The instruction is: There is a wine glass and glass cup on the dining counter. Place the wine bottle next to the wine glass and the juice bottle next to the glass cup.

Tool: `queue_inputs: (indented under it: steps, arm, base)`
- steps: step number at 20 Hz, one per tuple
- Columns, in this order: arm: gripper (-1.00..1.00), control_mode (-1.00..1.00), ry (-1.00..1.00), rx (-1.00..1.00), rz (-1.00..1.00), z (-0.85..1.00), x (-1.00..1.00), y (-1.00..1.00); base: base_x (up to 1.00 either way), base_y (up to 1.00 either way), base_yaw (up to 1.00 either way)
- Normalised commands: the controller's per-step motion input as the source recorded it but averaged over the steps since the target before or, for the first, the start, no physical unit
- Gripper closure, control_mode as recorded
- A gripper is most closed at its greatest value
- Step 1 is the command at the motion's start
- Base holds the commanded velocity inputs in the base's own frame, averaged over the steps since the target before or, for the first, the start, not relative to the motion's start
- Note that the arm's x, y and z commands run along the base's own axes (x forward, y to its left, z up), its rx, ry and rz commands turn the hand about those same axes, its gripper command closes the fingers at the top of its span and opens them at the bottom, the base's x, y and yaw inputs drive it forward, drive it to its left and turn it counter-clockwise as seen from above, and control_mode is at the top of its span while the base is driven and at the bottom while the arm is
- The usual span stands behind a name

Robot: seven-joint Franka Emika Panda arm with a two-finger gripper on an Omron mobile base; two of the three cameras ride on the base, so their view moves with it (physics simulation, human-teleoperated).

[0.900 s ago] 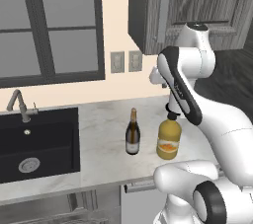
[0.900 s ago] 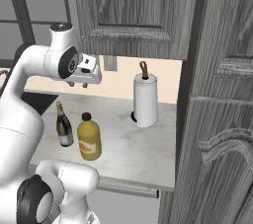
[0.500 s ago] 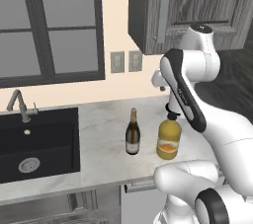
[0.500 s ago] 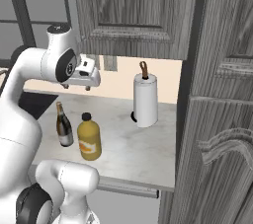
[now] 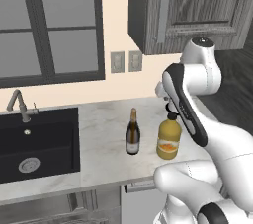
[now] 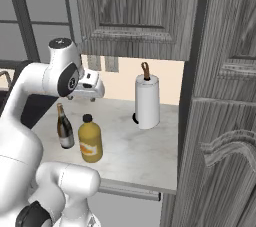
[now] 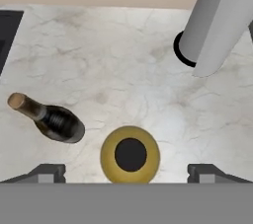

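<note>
On sink counter, wine bottle (image 5: pixel 132 133) & juice bottle (image 5: pixel 169 139) both unmoved; we hover gripper (image 7: pixel 126 170), jaws wide w/ nothing held, over juice cap. Neither placed yet.

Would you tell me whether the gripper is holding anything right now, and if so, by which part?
Nothing is held. The gripper hangs open above the juice bottle, its fingertips wide apart on either side of the cap and clear of it.
</note>
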Motion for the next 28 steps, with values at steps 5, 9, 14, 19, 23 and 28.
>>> queue_inputs:
  steps: [5, 9, 14, 19, 23, 28]
  arm:
    - [-1.00, -1.00, 0.09, -0.01, -0.04, -0.30, 0.26, -0.09]
    - [-1.00, -1.00, 0.05, 0.00, -0.03, -0.29, 0.26, 0.00]
    - [-1.00, -1.00, 0.01, 0.04, -0.02, -0.25, 0.25, 0.00]
    - [-1.00, -1.00, 0.03, 0.01, -0.07, -0.26, 0.04, 0.00]
    - [-1.00, -1.00, 0.00, 0.00, -0.10, -0.18, -0.13, 0.00]
    - [-1.00, -1.00, 0.00, 0.00, -0.10, -0.14, -0.15, 0.00]
  base:
    - [0.00, 0.00, 0.00]
    - [0.00, 0.00, 0.00]
    - [0.00, 0.00, 0.00]
    - [0.00, 0.00, 0.00]
    - [0.00, 0.00, 0.00]
    - [0.00, 0.00, 0.00]
